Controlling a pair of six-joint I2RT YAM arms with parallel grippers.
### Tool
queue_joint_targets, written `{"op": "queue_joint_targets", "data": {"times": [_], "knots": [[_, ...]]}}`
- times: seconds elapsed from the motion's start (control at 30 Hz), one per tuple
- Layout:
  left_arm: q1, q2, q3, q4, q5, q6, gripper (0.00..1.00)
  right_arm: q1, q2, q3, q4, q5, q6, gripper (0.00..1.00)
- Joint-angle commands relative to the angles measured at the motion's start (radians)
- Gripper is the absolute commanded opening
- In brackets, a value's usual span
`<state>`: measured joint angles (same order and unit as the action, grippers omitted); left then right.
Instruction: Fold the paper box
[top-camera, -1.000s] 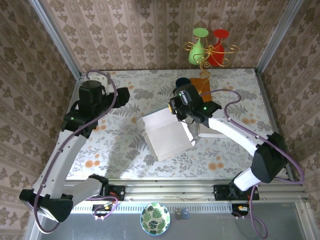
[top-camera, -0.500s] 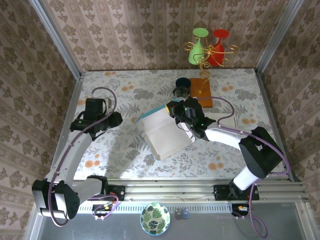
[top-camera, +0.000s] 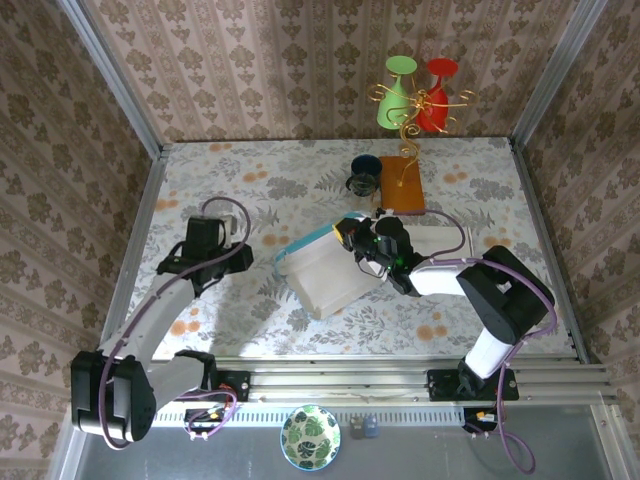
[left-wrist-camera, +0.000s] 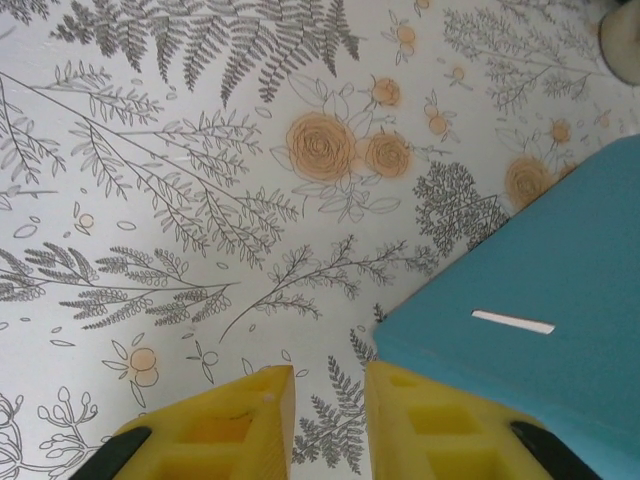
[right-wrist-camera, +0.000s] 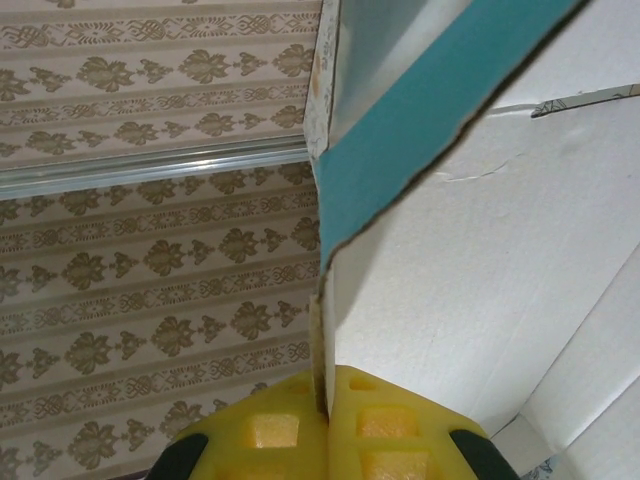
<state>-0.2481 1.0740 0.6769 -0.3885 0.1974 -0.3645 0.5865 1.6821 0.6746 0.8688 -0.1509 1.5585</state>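
Folding is judged barely begun: a raised wall of the paper box (top-camera: 325, 278), at the centre of the table (top-camera: 250, 165), is clamped by the right gripper (top-camera: 354, 240). At the box's nine o'clock, the left gripper (top-camera: 241, 258) is seen slightly parted and empty.

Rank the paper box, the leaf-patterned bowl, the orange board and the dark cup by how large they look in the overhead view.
1. paper box, clearly the largest
2. leaf-patterned bowl
3. orange board
4. dark cup, the smallest
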Motion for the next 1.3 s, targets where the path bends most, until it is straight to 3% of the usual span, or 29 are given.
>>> {"op": "queue_joint_targets", "data": {"times": [0.0,0.23,0.37,0.63,1.27], "knots": [[-0.008,-0.043,-0.039,0.068,0.005,0.045,0.24,-0.007,0.033,-0.002,-0.006,-0.018,-0.038,0.00],[-0.006,-0.055,-0.146,0.242,0.119,0.071,0.25,-0.007,0.067,0.043,-0.019,-0.024,-0.051,0.00],[-0.006,-0.051,-0.186,0.361,0.183,0.094,0.32,-0.007,0.093,0.057,-0.007,-0.031,-0.045,0.00],[-0.008,-0.064,-0.210,0.431,0.274,0.120,0.34,-0.005,0.102,0.075,-0.025,-0.029,-0.044,0.00],[-0.110,-0.051,-0.212,0.435,0.229,0.141,0.34,0.003,0.116,0.102,-0.024,-0.030,-0.031,0.00]]}}
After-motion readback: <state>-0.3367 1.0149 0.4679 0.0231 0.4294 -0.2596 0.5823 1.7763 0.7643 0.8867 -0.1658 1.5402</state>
